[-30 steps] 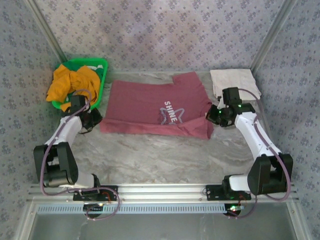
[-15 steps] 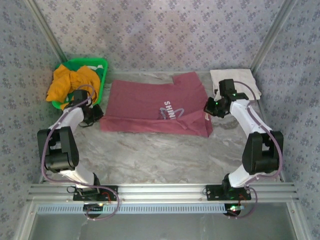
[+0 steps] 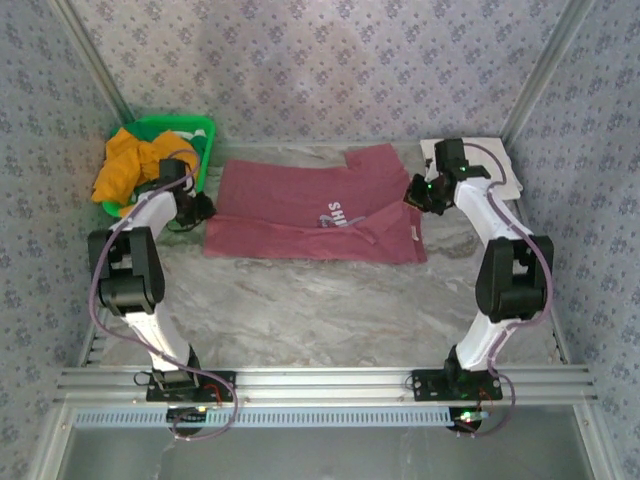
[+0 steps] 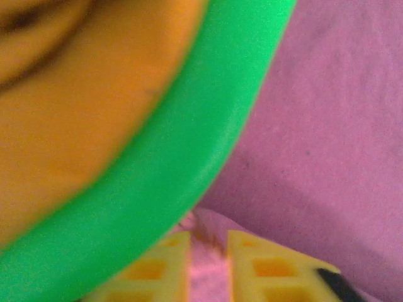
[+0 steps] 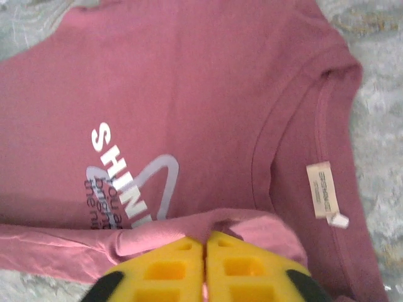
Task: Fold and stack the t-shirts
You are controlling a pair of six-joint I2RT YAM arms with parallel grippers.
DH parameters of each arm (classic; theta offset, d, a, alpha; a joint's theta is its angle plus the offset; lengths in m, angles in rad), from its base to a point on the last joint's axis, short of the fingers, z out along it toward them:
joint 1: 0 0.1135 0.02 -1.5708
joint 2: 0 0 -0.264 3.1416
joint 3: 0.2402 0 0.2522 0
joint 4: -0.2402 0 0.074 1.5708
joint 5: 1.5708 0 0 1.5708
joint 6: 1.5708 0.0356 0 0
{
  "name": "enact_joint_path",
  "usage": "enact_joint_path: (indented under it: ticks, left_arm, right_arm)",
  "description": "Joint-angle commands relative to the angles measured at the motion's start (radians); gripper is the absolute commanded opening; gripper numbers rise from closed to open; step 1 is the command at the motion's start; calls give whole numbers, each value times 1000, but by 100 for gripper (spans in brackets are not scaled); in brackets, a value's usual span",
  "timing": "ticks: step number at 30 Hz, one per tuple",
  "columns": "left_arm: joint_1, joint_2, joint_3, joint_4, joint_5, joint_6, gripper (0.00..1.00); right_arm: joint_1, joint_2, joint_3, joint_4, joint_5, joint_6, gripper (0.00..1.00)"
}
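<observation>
The maroon t-shirt [image 3: 300, 205] with the white SHINE print lies flat mid-table, its near edge folded up over the body. At the shirt's left edge, beside the basket, is my left gripper [image 3: 200, 208]; in the left wrist view its tip [image 4: 209, 242] has the jaws slightly parted, with a ridge of maroon cloth [image 4: 327, 113] lying between the fingers. My right gripper [image 3: 415, 192] is at the shirt's right edge, near the collar. Seen from the right wrist, its tip [image 5: 205, 238] is pinched on a fold of the maroon cloth [image 5: 189, 82]. The mustard-orange t-shirt [image 3: 135, 165] is bunched in the basket.
The green plastic basket [image 3: 205, 150] stands at the back left, and its rim [image 4: 208, 126] nearly touches my left fingers. A folded white cloth [image 3: 490, 150] lies at the back right under my right arm. Patterned walls close in the table.
Both grippers have moved toward the back of the table, carrying the shirt's near edge up over its body and covering part of the print. The left jaws have parted a little.
</observation>
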Motion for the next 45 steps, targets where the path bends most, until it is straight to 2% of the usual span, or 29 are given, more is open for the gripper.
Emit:
enact_joint_path:
  ticks: [1, 4, 5, 7, 11, 16, 19, 26, 31, 45]
  left_arm:
    - [2, 3, 73, 4, -53, 48, 36]
    - [-15, -73, 48, -8, -102, 43, 44]
    - [-22, -106, 27, -12, -114, 44, 48]
    - [-39, -179, -34, -13, -135, 38, 48]
    - [-64, -311, -224, 53, -126, 4, 49]
    - [-102, -289, -312, 74, -83, -4, 45]
    - [-122, -233, -312, 89, -71, -4, 42]
    - [-146, -137, -304, 154, -56, -20, 41]
    - [-146, -87, -311, 173, -57, -30, 40]
    - [-146, -79, -347, 201, -45, -48, 38]
  right_arm:
    - [-27, 60, 125, -28, -19, 9, 21]
    - [-35, 58, 185, -65, -26, -14, 33]
    - [-36, 35, 173, -63, -22, -15, 33]
    - [-36, -31, 109, -32, -16, -18, 32]
    - [2, -207, -132, 125, -40, 13, 32]
    - [78, -283, -347, 170, -18, 30, 30]
    - [105, -252, -402, 214, -49, 49, 30]
    - [175, -129, -388, 297, -61, 119, 32]
    - [211, -36, -354, 335, -63, 185, 37]
    - [229, 55, -355, 426, -30, 275, 35]
